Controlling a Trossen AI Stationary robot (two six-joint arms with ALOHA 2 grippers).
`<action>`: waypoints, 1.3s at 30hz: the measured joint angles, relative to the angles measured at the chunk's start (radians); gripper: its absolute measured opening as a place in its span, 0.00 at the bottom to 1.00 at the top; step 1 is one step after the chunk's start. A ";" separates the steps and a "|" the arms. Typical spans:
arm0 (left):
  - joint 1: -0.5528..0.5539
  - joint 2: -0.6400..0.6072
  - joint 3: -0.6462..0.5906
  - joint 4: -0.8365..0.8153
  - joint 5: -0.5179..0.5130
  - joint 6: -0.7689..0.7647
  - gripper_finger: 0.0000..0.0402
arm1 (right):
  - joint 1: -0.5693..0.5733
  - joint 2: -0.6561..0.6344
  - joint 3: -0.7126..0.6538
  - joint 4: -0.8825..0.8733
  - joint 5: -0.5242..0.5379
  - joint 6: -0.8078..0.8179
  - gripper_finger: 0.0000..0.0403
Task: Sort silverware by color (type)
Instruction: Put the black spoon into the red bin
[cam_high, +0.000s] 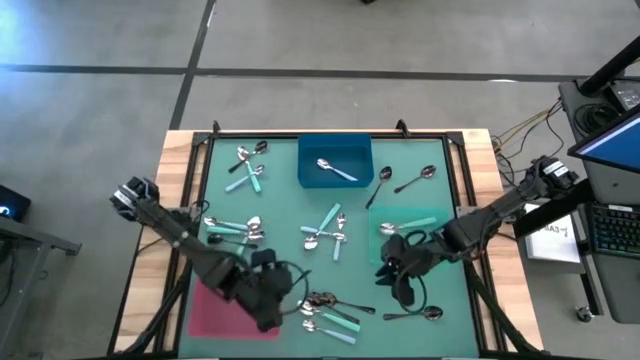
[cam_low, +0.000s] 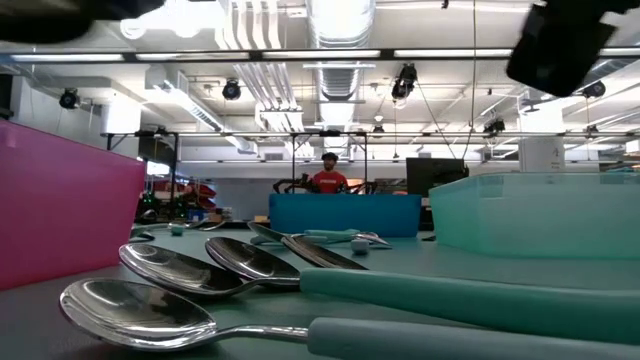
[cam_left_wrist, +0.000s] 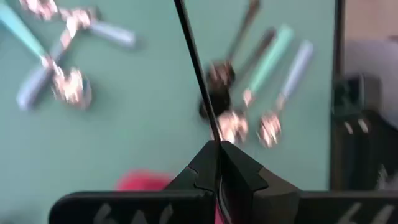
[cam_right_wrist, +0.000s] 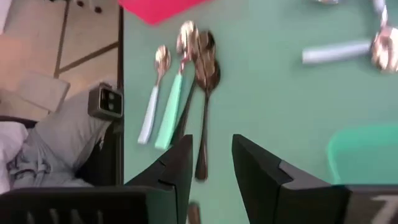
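Left tool (cam_left_wrist: 219, 163) pinched thin dark-handled spoon (cam_left_wrist: 198, 74) over pink tray (cam_high: 228, 310); could slip. Right tool (cam_right_wrist: 211, 163) spread above dark spoon (cam_right_wrist: 206, 99) beside it; neighbouring spoons (cam_right_wrist: 168, 102) risked nudging

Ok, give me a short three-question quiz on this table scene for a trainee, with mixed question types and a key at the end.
1. True or false: the blue tray holds one all-silver spoon.
2. Which gripper is shut on a thin dark spoon handle? A) left gripper B) right gripper
3. Fill in: the left gripper hangs beside the ____ tray.

Key: 1 false; 2 A; 3 pink.
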 joint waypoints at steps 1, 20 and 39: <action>-0.014 0.004 0.007 -0.029 0.022 -0.035 0.00 | 0.014 0.000 0.000 -0.007 0.001 0.024 0.25; -0.098 0.030 -0.177 -0.125 0.391 -0.307 0.01 | 0.134 0.129 0.000 -0.073 -0.103 0.349 0.26; -0.060 0.030 0.055 -0.116 0.155 -0.114 0.20 | 0.224 0.153 0.001 -0.161 -0.256 0.239 0.24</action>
